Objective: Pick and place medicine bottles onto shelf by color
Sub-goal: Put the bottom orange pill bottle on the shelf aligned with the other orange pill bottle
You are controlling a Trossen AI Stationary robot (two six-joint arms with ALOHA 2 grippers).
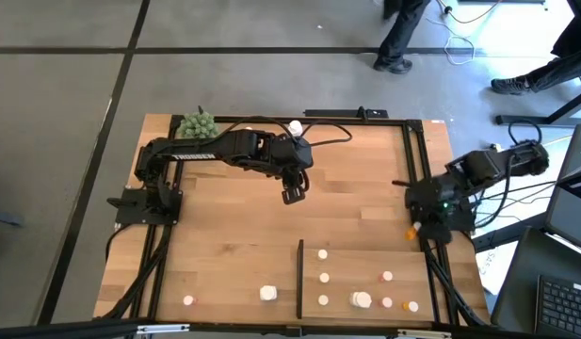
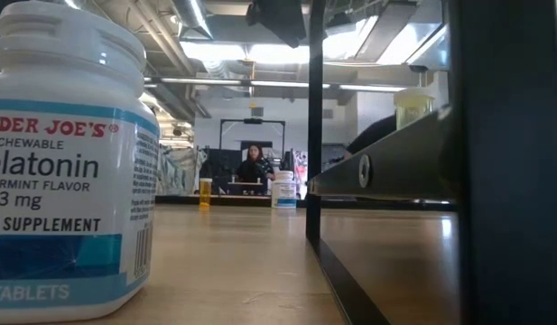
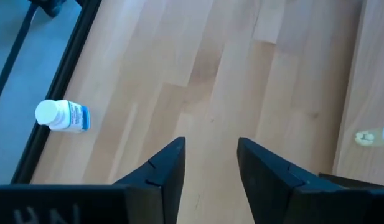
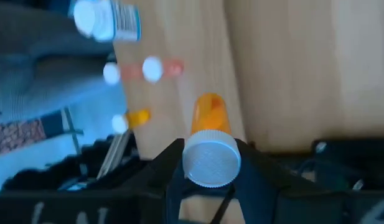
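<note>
Right gripper (image 4: 207, 163): at the table's right edge, just beside the shelf; fingers clamped on the white cap of an orange bottle (image 4: 210, 121), whose body points away from the wrist
Left gripper (image 1: 293, 193): over bare wood in the middle of the table, well apart from the right one; fingers (image 3: 163, 168) parted, nothing between them
Shelf (image 1: 336, 275): pale panel at the near right, close by the right gripper; several small bottles stand on it, colours hard to sort from above
White bottle (image 3: 62, 116): standing upright by the table frame, off to one side ahead of the left gripper
Large white bottle (image 2: 66, 162): close to the low camera, upright
</note>
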